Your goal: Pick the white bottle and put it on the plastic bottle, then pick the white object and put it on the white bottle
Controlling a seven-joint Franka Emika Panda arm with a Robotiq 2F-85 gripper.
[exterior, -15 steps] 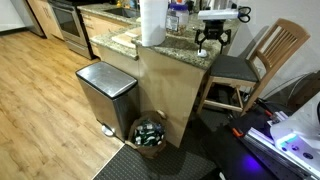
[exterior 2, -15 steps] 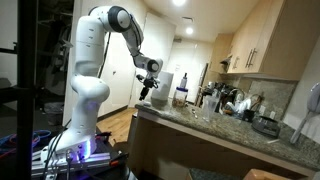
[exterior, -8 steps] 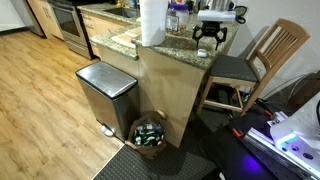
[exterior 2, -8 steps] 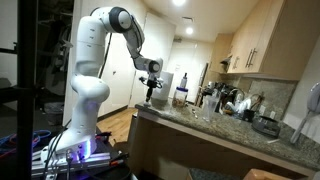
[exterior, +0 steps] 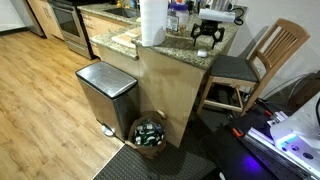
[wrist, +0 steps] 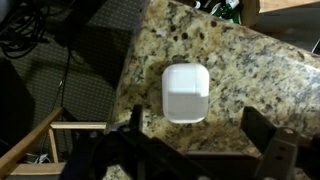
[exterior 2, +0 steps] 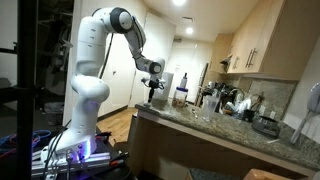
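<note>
Gripper [wrist: 200,130] hangs over counter [wrist: 260,70], fingers spread wide, empty. White earbud case [wrist: 185,92] lies flat near counter edge, between finger lines, slightly ahead. Likely straight descent.

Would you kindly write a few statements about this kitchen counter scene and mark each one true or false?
1. The claw is open. True.
2. The paper towel roll lies on the floor. False: it stands upright on the granite counter.
3. In the wrist view, the white earbud case sits on the counter, near its edge. True.
4. The trash can has its lid raised. False: the lid is shut.
5. A wooden chair stands beside the counter. True.
</note>
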